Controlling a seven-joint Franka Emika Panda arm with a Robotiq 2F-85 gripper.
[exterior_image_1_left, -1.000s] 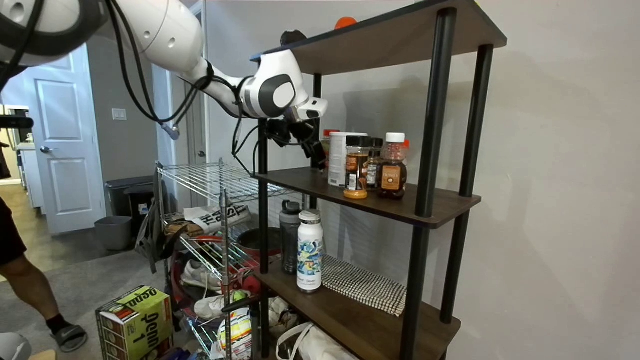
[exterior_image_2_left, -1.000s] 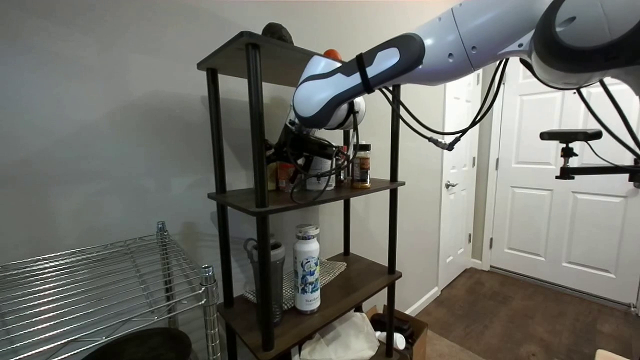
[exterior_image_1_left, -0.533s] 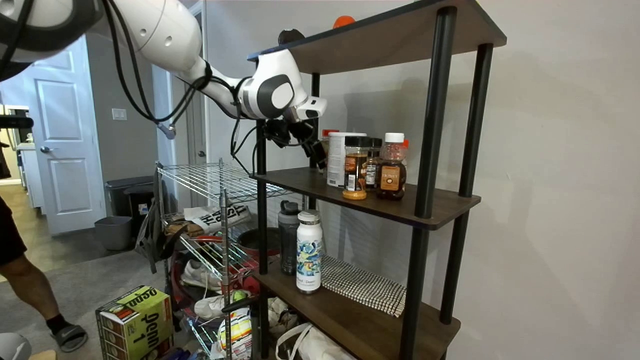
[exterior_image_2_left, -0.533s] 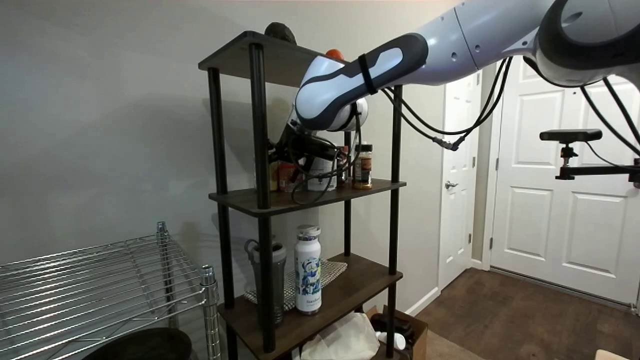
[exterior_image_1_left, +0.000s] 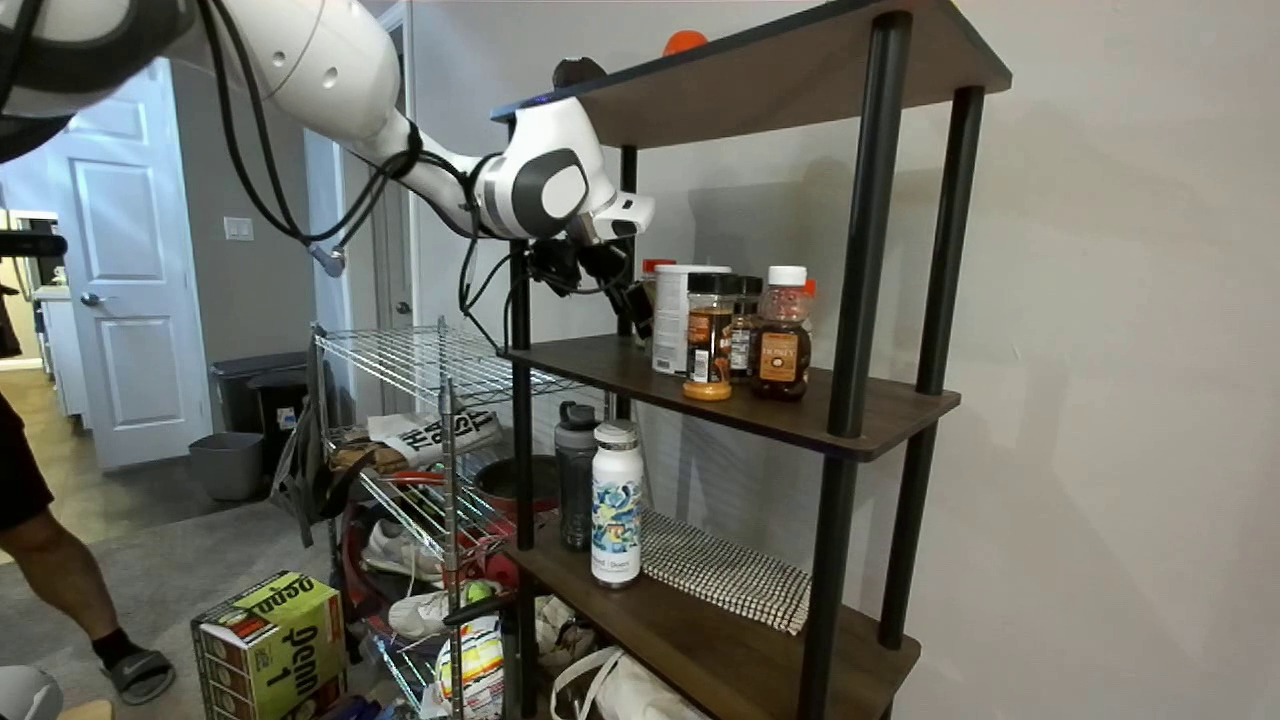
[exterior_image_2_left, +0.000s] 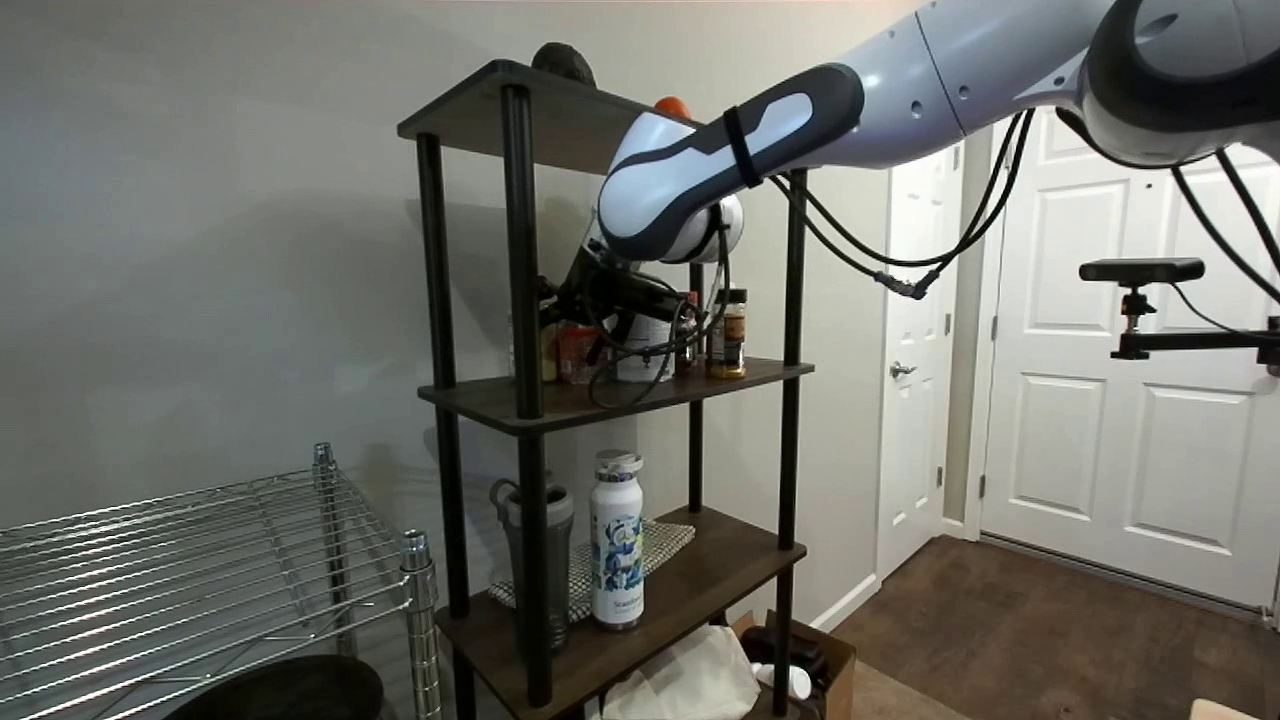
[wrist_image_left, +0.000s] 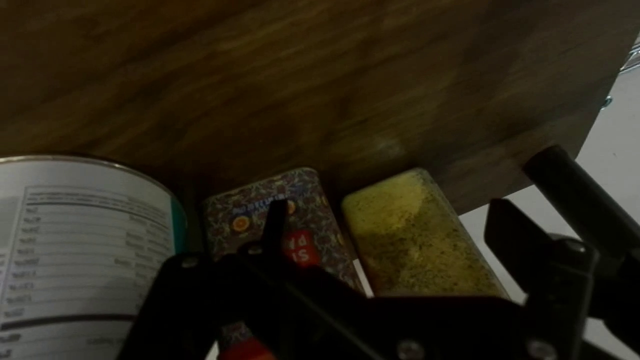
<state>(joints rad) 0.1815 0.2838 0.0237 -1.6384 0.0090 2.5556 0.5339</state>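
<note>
In the wrist view my gripper (wrist_image_left: 389, 205) is open, its dark fingers apart on either side of a yellow speckled container (wrist_image_left: 405, 235). How deep the fingers reach around it I cannot tell; no grip shows. The left finger (wrist_image_left: 274, 225) overlaps a patterned brown container (wrist_image_left: 312, 192) with a red label, partly hidden behind the gripper. Farther left is a big white can (wrist_image_left: 85, 250) with printed text. In an exterior view the gripper (exterior_image_1_left: 638, 305) hangs just beside that white can (exterior_image_1_left: 672, 335) over the middle shelf (exterior_image_1_left: 610, 365).
A spice jar (exterior_image_1_left: 710, 350) and a honey bottle (exterior_image_1_left: 782, 355) stand past the can. Black posts (exterior_image_2_left: 523, 250) and the top board (exterior_image_2_left: 540, 120) frame the arm. Below are a white bottle (exterior_image_2_left: 616, 550) and a grey bottle (exterior_image_2_left: 556, 570). A wire rack (exterior_image_2_left: 250, 540) stands nearby.
The arm's upper links have drawn back slightly. The shelving unit and its items have shifted a little toward the side the arm comes from. The gripper stays near the same containers.
</note>
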